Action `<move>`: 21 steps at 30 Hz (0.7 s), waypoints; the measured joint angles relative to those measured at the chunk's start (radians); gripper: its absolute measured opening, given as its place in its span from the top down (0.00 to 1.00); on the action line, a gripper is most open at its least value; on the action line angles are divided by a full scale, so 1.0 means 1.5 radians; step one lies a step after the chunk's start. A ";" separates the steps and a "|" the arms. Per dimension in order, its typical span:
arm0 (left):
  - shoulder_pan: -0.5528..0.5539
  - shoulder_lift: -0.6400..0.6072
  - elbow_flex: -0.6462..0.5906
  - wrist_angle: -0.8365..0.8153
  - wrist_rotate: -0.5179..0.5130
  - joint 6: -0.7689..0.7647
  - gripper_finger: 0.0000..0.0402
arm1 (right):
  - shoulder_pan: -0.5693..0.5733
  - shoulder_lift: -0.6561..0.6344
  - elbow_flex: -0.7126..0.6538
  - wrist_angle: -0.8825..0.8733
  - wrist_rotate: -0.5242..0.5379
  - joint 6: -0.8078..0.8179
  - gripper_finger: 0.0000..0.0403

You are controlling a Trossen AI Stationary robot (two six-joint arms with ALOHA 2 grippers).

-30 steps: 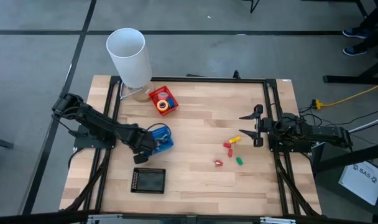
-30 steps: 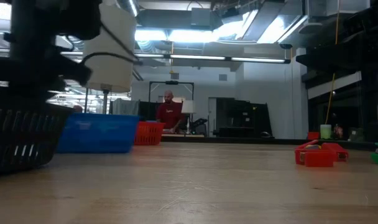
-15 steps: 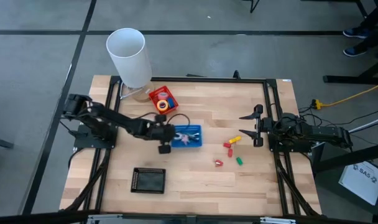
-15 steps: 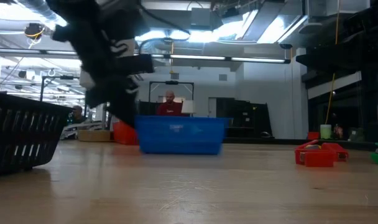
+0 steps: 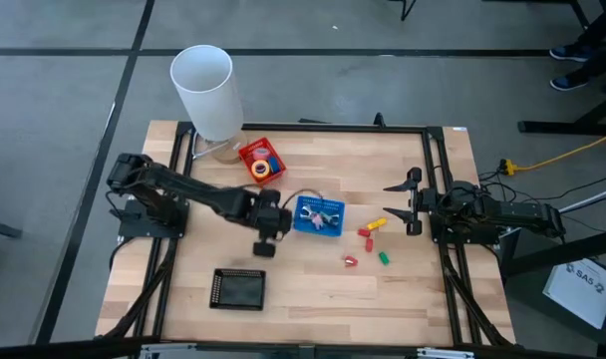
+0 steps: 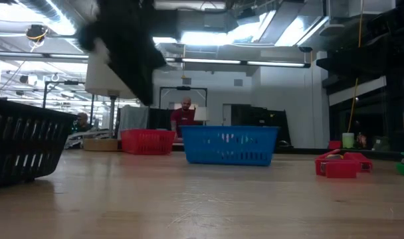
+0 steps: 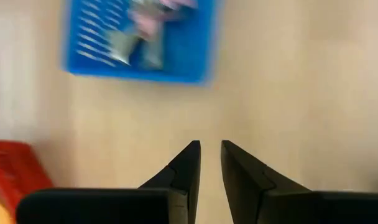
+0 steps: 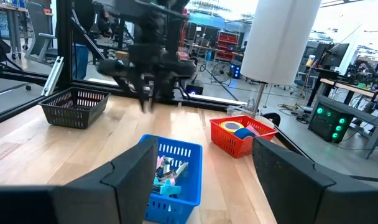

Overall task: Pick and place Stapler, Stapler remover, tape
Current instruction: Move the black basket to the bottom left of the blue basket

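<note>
Fingers of left gripper nearly together, empty, beside blue plastic mesh basket; right gripper spread wide, parked at table edge.

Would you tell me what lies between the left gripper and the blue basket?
Only bare wooden table: in the left wrist view the left gripper points at the blue basket across an empty stretch.

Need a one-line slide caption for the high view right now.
Left gripper hovers beside the blue basket mid-table; the right gripper waits, fingers open, near the small blocks.
</note>
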 joint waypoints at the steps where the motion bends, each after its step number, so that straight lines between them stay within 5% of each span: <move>1: -0.017 0.000 0.016 -0.033 0.017 -0.001 0.85 | 0.000 0.000 0.000 0.000 0.000 0.000 0.35; 11: -0.159 0.000 0.075 -0.084 0.122 -0.125 0.86 | 0.000 0.000 0.000 0.000 0.000 0.000 0.35; 21: -0.251 0.035 0.072 -0.096 0.231 -0.270 0.99 | 0.000 0.000 0.000 0.000 0.000 0.000 0.35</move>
